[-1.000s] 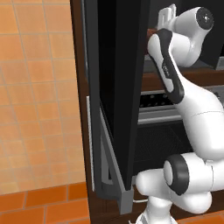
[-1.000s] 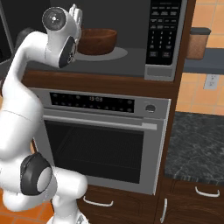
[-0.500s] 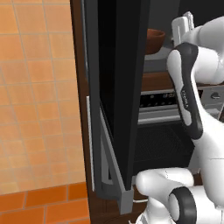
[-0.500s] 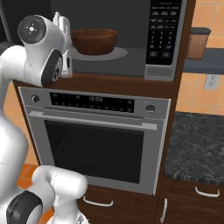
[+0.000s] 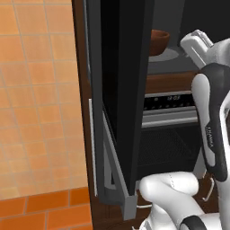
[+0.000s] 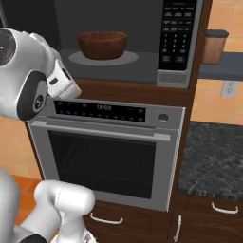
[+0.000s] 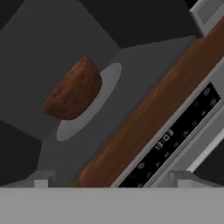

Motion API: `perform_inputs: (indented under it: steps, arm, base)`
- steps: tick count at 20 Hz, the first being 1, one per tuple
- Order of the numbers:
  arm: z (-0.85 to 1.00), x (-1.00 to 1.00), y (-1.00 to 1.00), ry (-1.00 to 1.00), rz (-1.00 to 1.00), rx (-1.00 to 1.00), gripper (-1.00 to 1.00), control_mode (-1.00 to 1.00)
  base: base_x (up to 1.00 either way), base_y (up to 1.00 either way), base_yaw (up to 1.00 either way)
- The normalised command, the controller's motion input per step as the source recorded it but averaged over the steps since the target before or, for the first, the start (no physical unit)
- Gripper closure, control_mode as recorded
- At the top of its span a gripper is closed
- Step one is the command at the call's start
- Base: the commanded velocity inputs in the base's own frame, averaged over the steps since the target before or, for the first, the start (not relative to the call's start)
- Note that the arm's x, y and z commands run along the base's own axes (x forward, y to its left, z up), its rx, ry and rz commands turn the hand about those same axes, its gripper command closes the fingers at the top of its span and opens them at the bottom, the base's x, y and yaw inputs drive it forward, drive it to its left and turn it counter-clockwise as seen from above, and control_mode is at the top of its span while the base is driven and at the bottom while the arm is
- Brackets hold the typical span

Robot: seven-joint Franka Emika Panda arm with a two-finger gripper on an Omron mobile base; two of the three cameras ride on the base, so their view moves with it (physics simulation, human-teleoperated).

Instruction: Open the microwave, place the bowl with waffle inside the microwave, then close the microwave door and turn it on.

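One risk we see: bowl (image 6: 102, 44) sits inside the microwave (image 6: 142, 71), our hand (image 7: 109, 186) released; swinging the microwave door (image 5: 123, 90) carelessly could clip our arm.

View is rolled, so the scene runs diagonally. Bowl (image 7: 73, 91): reddish-brown, seated on the round grey turntable (image 7: 107, 85), set roughly at the centre of the disc. Contents of the bowl cannot be made out from this angle. Microwave (image 7: 52, 35): dark grey cavity walls and floor surround the turntable; cavity stands open to the camera. Wooden strip (image 7: 148, 107) borders the cavity's front edge. Beyond it, the oven's black display strip (image 7: 173, 138) shows lit digits, possibly reading 13:03. Two fingertips (image 7: 41, 180) rise at the bottom edge, set well apart, nothing between them.
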Motion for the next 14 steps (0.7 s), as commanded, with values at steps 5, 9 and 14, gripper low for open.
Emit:
perform_inputs:
  steps: [5,9,14]
  arm:
    - [-0.16,-0.88,-0.28,-0.04,0.25,-1.0,-1.0,-1.0]
    - [-0.14,-0.78,-0.2,0.0,0.12,-1.0,-1.0,-1.0]
    - [0.0,-0.09,-0.02,0.13,0.01,-0.36,-1.0,-1.0]
  base:
    - [0.0,0.0,0.0]
    - [0.0,0.0,0.0]
    - [0.0,0.0,0.0]
